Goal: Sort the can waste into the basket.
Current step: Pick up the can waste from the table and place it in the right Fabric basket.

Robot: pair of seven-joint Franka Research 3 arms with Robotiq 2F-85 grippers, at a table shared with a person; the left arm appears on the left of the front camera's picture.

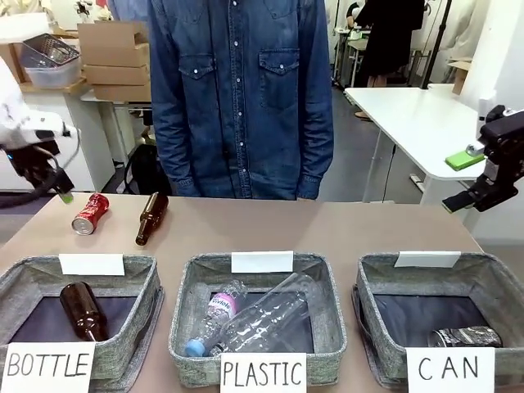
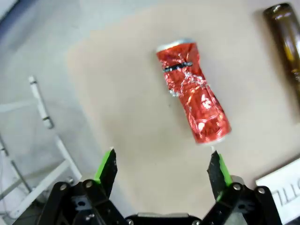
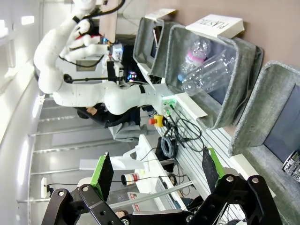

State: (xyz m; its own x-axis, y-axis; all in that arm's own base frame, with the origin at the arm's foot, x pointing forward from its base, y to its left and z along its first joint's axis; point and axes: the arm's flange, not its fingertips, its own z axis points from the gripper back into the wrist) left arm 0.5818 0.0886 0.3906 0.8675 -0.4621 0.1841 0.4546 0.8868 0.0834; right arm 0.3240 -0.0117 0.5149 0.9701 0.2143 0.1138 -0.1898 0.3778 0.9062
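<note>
A red dented can (image 1: 90, 214) lies on its side on the brown table at the far left. My left gripper (image 1: 59, 192) hangs open just left of it and a little above. In the left wrist view the red can (image 2: 194, 97) lies ahead of the open left gripper (image 2: 162, 168), nearer one green-padded finger (image 2: 218, 169). A dark can (image 1: 465, 336) lies in the grey basket (image 1: 499, 274) marked "CAN" at the front right. My right gripper (image 1: 463, 201) hovers open off the table's right edge, beyond that basket. In the right wrist view, the right gripper (image 3: 156, 168) holds nothing; the basket (image 3: 262, 117) and dark can (image 3: 293, 164) show.
A brown bottle (image 1: 151, 218) lies right of the red can. The "BOTTLE" basket (image 1: 139, 270) holds a brown bottle; the "PLASTIC" basket (image 1: 323, 274) holds clear bottles. A person in a denim shirt (image 1: 241, 98) stands at the far edge.
</note>
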